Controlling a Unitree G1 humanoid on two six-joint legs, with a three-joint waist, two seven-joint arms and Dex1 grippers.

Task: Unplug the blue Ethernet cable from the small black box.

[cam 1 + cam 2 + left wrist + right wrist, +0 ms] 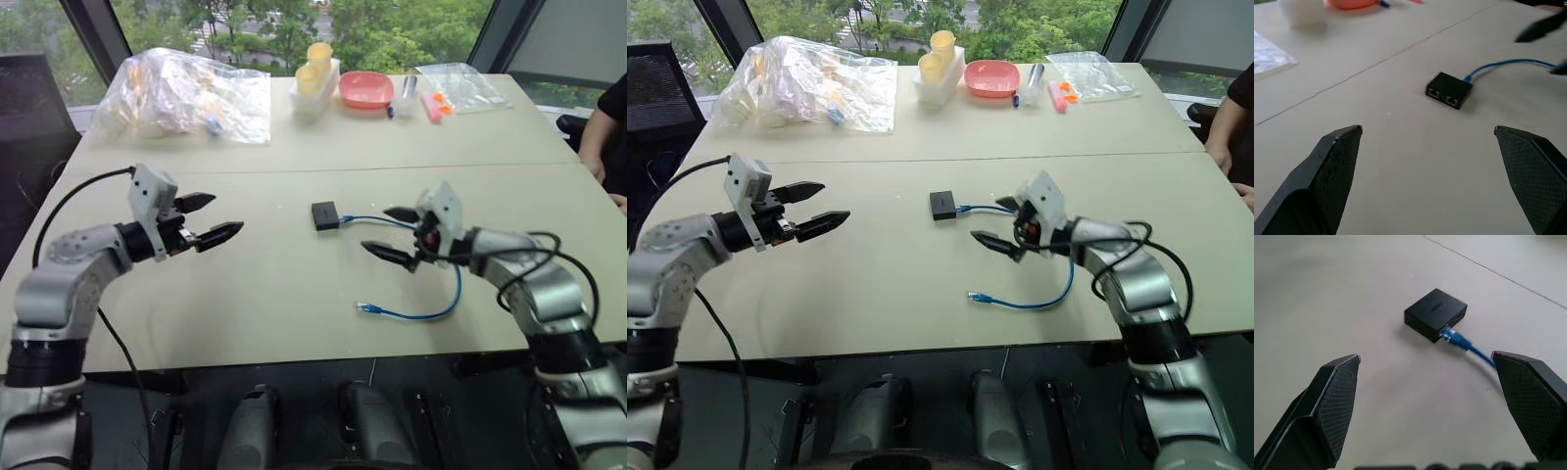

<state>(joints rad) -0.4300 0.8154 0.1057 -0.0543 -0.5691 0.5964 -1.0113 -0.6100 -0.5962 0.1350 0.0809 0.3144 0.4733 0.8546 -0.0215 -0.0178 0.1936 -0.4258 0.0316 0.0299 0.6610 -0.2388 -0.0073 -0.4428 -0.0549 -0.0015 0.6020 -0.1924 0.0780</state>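
The small black box (325,214) lies flat on the beige table near its middle. The blue Ethernet cable (446,304) is plugged into the box's right side (1452,336), runs right, loops toward the front and ends in a free plug (364,307). My right gripper (392,233) hovers open just right of the box, above the cable's first stretch, touching nothing. My left gripper (209,219) is open too, held above the table well to the left of the box, pointing at it. Two empty ports (1443,96) face the left wrist view.
At the back of the table (274,294) lie a clear plastic bag (186,96), a white holder with yellow cups (315,73), a pink bowl (366,89) and another clear bag (460,86). A person's arm (605,137) is at the right edge.
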